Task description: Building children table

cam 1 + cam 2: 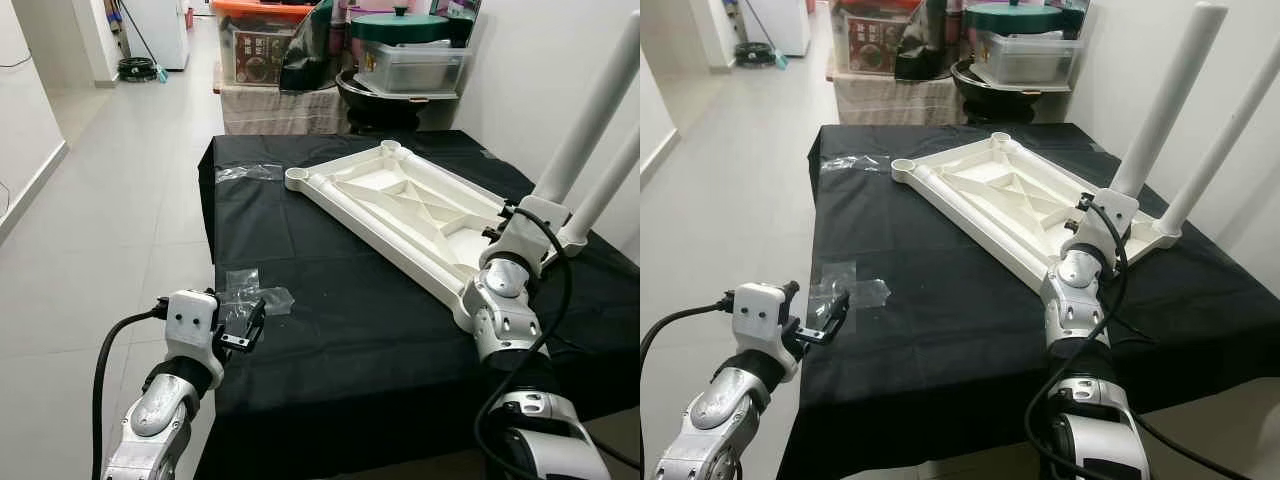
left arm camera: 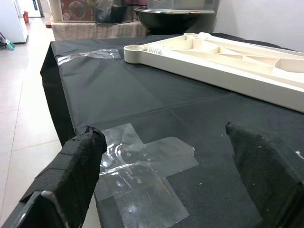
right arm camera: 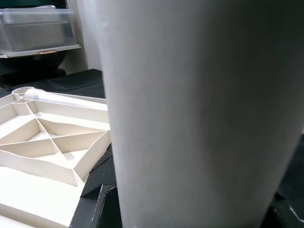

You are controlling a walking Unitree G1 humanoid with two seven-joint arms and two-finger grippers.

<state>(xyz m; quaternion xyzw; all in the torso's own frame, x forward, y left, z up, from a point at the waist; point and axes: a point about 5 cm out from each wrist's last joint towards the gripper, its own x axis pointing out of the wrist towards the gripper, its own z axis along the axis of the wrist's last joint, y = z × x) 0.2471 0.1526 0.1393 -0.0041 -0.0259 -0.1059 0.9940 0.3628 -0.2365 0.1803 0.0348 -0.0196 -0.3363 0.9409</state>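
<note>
The white table top (image 1: 400, 215) lies upside down on the black cloth (image 1: 330, 330), ribbed underside up; its long axis runs diagonally, from the empty round leg socket (image 1: 297, 178) at its far left corner toward the robot's right side; two white legs (image 1: 1160, 110) stand upright at its near right end, tilted slightly, their tops cut off in the left eye view. The right gripper (image 1: 1102, 210) is at the base of the nearer leg; in the right wrist view that leg blocks most of the frame, so I cannot tell how its jaws stand. The left gripper (image 1: 243, 325) hangs at the cloth's near left edge, well apart from the table top, jaws spread and empty, over patches of clear tape (image 2: 142, 171). Beyond the table top, a box label (image 1: 262, 50) is too small to read.
</note>
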